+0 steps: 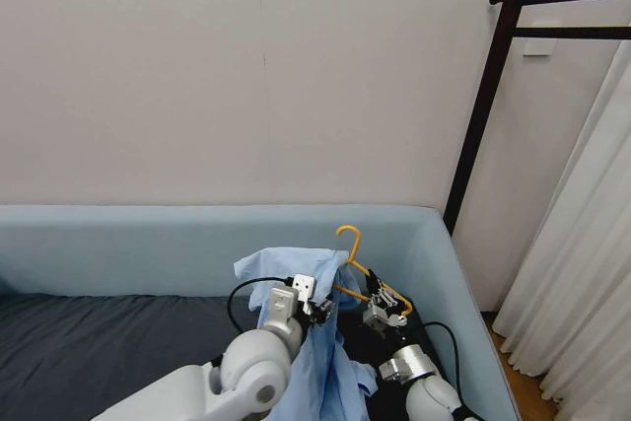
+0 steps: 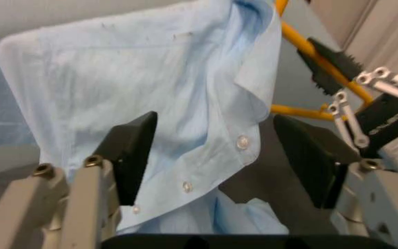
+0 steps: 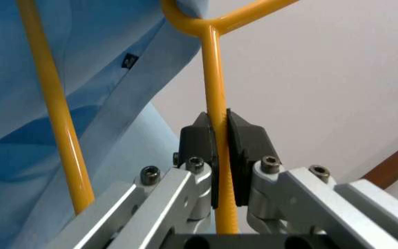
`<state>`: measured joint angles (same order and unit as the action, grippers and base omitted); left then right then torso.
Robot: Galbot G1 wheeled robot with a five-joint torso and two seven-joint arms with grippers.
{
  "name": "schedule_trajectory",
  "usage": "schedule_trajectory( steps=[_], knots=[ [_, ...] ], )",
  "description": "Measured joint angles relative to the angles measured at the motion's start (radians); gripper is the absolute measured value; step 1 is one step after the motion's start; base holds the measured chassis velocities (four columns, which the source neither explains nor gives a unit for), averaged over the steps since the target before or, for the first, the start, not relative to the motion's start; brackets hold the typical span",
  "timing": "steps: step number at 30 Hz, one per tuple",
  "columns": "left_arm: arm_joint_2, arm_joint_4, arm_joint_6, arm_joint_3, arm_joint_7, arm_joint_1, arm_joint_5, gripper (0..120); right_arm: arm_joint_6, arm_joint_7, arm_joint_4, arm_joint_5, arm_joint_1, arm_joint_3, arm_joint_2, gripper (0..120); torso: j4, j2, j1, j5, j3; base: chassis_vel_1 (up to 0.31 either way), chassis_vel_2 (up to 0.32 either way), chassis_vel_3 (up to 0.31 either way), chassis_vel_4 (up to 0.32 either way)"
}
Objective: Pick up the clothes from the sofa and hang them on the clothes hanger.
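Head view, shirt: you have the light blue shirt (image 1: 317, 352) draped over the yellow hanger (image 1: 347, 240), held up over the right end of the sofa (image 1: 148, 234), close to its armrest.
Head view, right gripper: the right gripper (image 1: 381, 305) holds the hanger from below on its right side, with the hook standing upward.
Head view, left gripper: the left gripper (image 1: 317, 305) sits against the shirt at the hanger's left shoulder.
Head view, clothes rack: the dark wooden clothes rack (image 1: 485, 96) stands past the sofa's right armrest, well apart from both grippers, above them and to the right.
Left wrist view, opening: your left fingers (image 2: 133, 142) are spread wide. The shirt's buttoned edge lies between them and nothing is pinched.
Left wrist view, neighbour: the right gripper shows just beyond the cloth, on the yellow wire.
Right wrist view, grip: the pads are clamped narrow on one yellow rod of the hanger, and the rod runs lengthwise through them. The blue cloth hangs to one side.
Key relation: the hanger's long axis runs from the left gripper down to the right one. The rack bar lies up and to the right, so by my reading the right arm is nearer and carries the load.
Step in hand: the shirt looks seated on only the left half of the hanger, and hooking it on the rack is not yet done.
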<state>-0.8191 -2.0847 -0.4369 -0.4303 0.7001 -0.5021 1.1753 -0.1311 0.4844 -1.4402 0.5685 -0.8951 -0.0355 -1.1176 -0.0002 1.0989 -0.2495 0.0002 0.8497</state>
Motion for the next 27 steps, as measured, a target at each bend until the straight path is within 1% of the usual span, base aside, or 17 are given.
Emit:
schedule_trajectory(
  steps=[2,3,6,8,9,10,12,13,14,18,19,20,21,23,24,25,27],
  knots=[
    [0.074,-0.029,0.021,0.047,-0.161,-0.004,0.018,82,-0.011,0.001,0.005,0.010,0.006,0.004,0.002,4,0.0000,0.000,0.000,0.0000,0.000,0.000,0.000,0.000,0.000],
    [0.074,-0.029,0.021,0.047,-0.161,-0.004,0.018,82,-0.011,0.001,0.005,0.010,0.006,0.004,0.002,4,0.0000,0.000,0.000,0.0000,0.000,0.000,0.000,0.000,0.000],
    [0.171,-0.015,0.070,0.091,-0.349,0.024,0.020,95,-0.025,0.004,0.011,0.023,0.009,0.011,0.004,4,0.0002,0.000,0.000,0.0000,0.000,0.000,0.000,0.000,0.000],
    [0.197,0.001,0.086,0.104,-0.402,0.041,0.029,98,-0.029,0.004,0.013,0.026,0.010,0.012,0.004,4,0.0002,0.000,0.000,0.0003,0.000,0.000,0.000,0.000,0.000],
    [0.197,0.001,0.086,0.104,-0.402,0.041,0.029,98,-0.029,0.004,0.013,0.026,0.010,0.012,0.004,4,0.0002,0.000,0.000,0.0003,0.000,0.000,0.000,0.000,0.000],
    [0.236,0.047,0.103,0.130,-0.510,0.081,0.051,100,-0.039,0.004,0.018,0.034,0.015,0.012,0.005,4,0.0000,0.000,0.000,0.0001,0.000,0.000,0.000,0.000,0.000],
    [0.263,0.111,0.093,0.132,-0.591,0.145,0.063,100,-0.056,0.005,0.025,0.040,0.028,0.008,0.003,4,0.0004,0.000,0.000,0.0002,0.000,0.000,0.000,0.000,0.000],
    [0.264,0.157,0.084,0.096,-0.631,0.210,0.079,100,-0.068,0.006,0.025,0.048,0.032,0.009,0.002,4,0.0005,0.000,0.000,0.0001,0.000,0.000,0.000,0.000,0.000],
    [0.264,0.157,0.084,0.096,-0.631,0.210,0.079,100,-0.068,0.006,0.025,0.048,0.032,0.009,0.002,4,0.0005,0.000,0.000,0.0001,0.000,0.000,0.000,0.000,0.000],
    [0.211,0.322,0.082,-0.085,-0.751,0.443,0.095,100,-0.094,0.008,0.003,0.076,0.032,0.021,0.017,4,-0.0003,0.000,0.000,0.0003,0.000,0.000,0.000,0.000,0.000],
    [0.193,0.369,0.100,-0.139,-0.790,0.505,0.093,100,-0.099,0.009,-0.001,0.081,0.031,0.024,0.022,4,-0.0008,0.000,0.000,0.0001,0.000,0.000,0.000,0.000,0.000],
    [0.193,0.369,0.100,-0.139,-0.790,0.505,0.093,100,-0.099,0.009,-0.001,0.081,0.031,0.024,0.022,4,-0.0008,0.000,0.000,0.0001,0.000,0.000,0.000,0.000,0.000],
    [0.184,0.400,0.131,-0.181,-0.817,0.548,0.087,100,-0.100,0.009,-0.003,0.082,0.029,0.025,0.026,4,-0.0007,0.000,0.000,0.0002,0.000,0.000,0.000,0.000,0.000],
    [0.172,0.477,0.258,-0.305,-0.920,0.663,0.057,100,-0.103,0.011,-0.009,0.082,0.021,0.030,0.034,4,-0.0006,0.000,0.000,0.0006,0.000,0.000,0.000,0.000,0.000],
    [0.170,0.500,0.298,-0.357,-0.960,0.709,0.048,100,-0.103,0.013,-0.009,0.081,0.018,0.032,0.036,4,-0.0006,0.000,0.000,0.0004,0.000,0.000,0.000,0.000,0.000],
    [0.170,0.500,0.298,-0.357,-0.960,0.709,0.048,100,-0.103,0.013,-0.009,0.081,0.018,0.032,0.036,4,-0.0006,0.000,0.000,0.0004,0.000,0.000,0.000,0.000,0.000],
    [0.174,0.522,0.321,-0.429,-1.005,0.773,0.057,100,-0.103,0.016,-0.009,0.075,0.013,0.034,0.037,4,-0.0003,0.000,0.000,0.0006,0.000,0.000,0.000,0.000,0.000]
  ],
)
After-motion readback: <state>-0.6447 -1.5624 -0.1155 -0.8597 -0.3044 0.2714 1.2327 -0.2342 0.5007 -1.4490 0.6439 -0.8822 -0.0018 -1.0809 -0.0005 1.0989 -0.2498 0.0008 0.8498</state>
